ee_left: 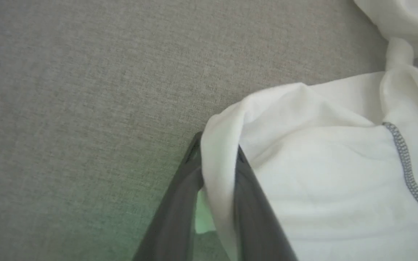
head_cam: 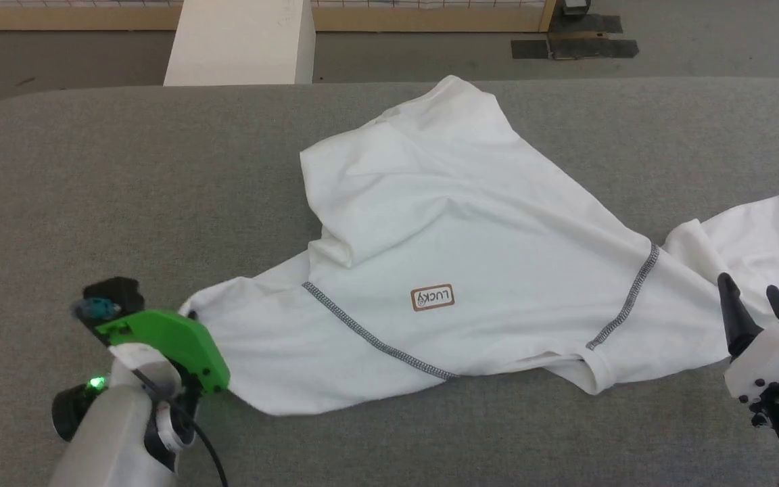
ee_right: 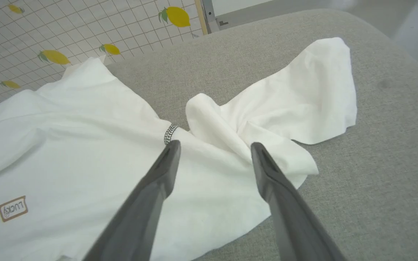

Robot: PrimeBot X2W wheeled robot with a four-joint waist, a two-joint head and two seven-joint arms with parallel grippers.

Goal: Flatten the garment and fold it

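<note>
Across a grey cloth-covered table (head_cam: 92, 203) with rounded corners, a white shirt (head_cam: 470, 230) is spread near the middle, rumpled, with its far part folded over itself. Beyond the far edge a grey floor (head_cam: 700, 40) is seen, with a white box (head_cam: 241, 40) set just behind the table, a wood-framed panel (head_cam: 430, 20) and patches of dark tape (head_cam: 575, 47).

A brown-bordered patch (head_cam: 433, 297) and grey zigzag seams (head_cam: 376, 341) on the shirt are shown by the head view, where the left fingers are hidden under a green mount (head_cam: 173, 341). The grip is made plain by the left wrist view: the left gripper (ee_left: 219, 156) is clamped on a fold at the shirt's edge. Yellow lemons (ee_right: 54, 56) printed on the squared panel are revealed by the right wrist view, and the right gripper (ee_right: 216, 146) is held over the shirt's bunched end with its jaws wide apart.
</note>
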